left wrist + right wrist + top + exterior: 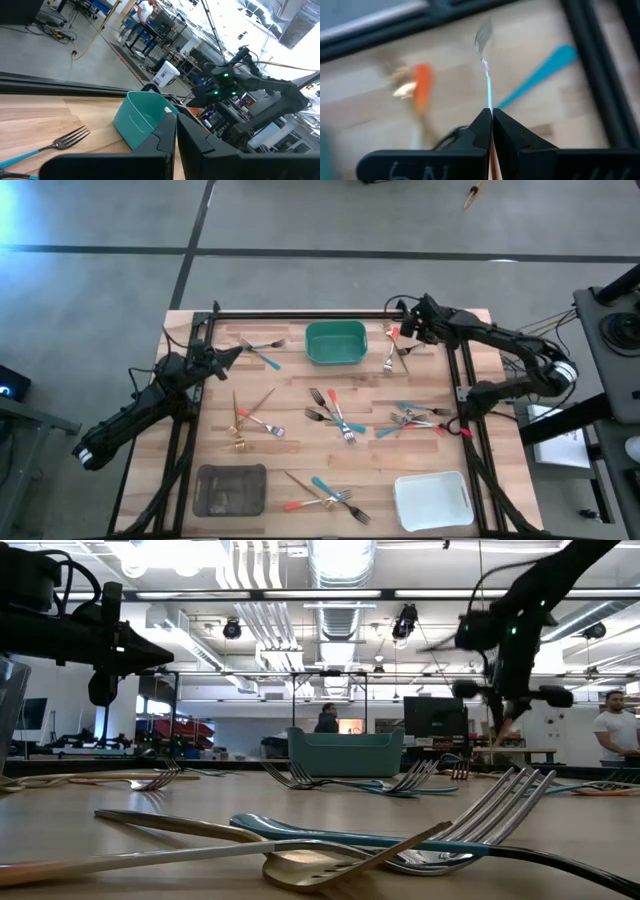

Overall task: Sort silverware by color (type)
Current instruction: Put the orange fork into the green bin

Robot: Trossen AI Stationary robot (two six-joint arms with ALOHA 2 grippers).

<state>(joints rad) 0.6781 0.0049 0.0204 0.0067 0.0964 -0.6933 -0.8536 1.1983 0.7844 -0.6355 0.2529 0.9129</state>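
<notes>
Over the table's far edge in the high view, the right gripper (404,332) sits at about 1 o'clock from table centre, just beside a red-handled fork (391,350) and right of the green tray (336,343). Left gripper (236,352) waits at approx 10 o'clock, w/ a teal-handled fork (262,353) just beyond its tip. Rest of the silverware (335,418) lies scattered across the middle; grey tray (231,490) at 7 o'clock, white tray (433,501) at 5 o'clock.

Low view: right gripper (505,715) hangs at 2 o'clock, above the tabletop; forks (330,780) lie flat in front of the green tray (345,753).

Left wrist view: left gripper (176,120) clenched, nothing btwn the fingers; teal-handled fork (50,146) on the wood at 8 o'clock, green tray (142,120) just ahead.

Right wrist view: right gripper (492,116) clamped onto a thin utensil (487,82), seen edge-on, rising to 12 o'clock from the tips. Blurred orange handle (422,89) at 10 o'clock, teal handle (540,74) at 2 o'clock, both on the table below.
</notes>
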